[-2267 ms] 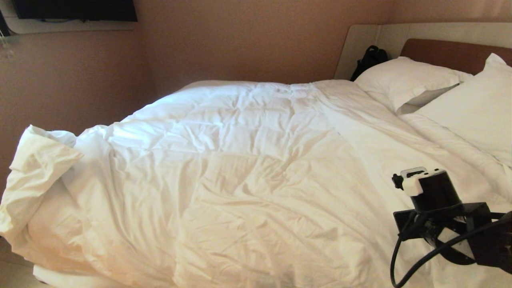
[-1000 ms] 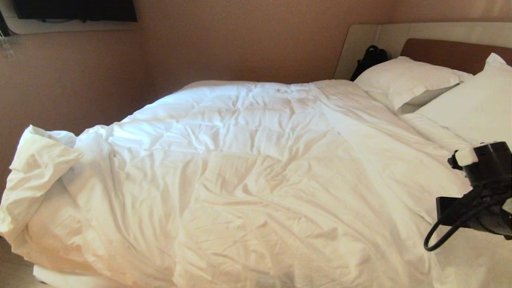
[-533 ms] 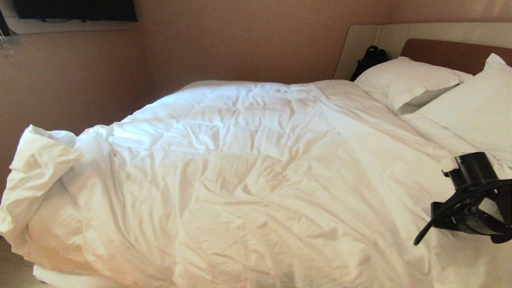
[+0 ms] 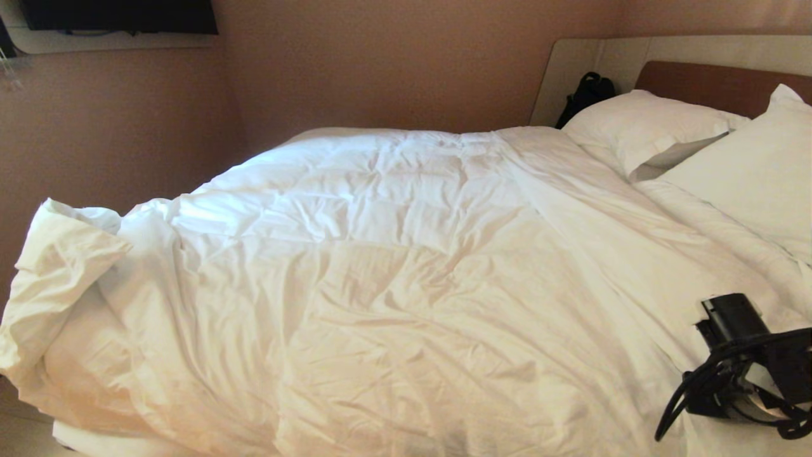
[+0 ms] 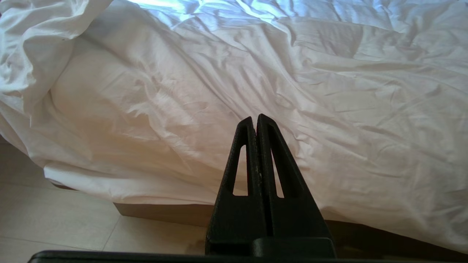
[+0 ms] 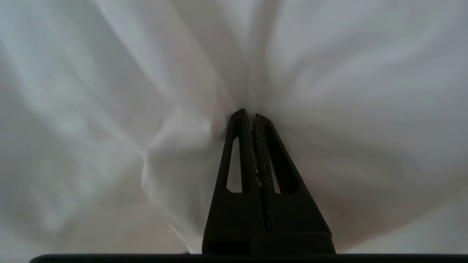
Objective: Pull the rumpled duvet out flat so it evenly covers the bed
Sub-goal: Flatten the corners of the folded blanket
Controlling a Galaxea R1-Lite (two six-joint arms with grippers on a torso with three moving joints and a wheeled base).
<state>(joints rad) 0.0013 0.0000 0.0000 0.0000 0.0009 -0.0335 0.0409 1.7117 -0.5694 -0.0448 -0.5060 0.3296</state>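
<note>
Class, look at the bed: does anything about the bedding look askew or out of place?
Yes. The duvet is wrinkled, and its corner at the foot of the bed is bunched and folded back on itself, instead of lying flat. The right hand is pinching the fabric at the near side of the bed.

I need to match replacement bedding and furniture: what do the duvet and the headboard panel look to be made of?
Duvet: likely matte white cotton, padded; it creases finely and shows faint stitched squares. Headboard panel: smooth brown, possibly wood veneer or laminate; no grain is visible.
</note>
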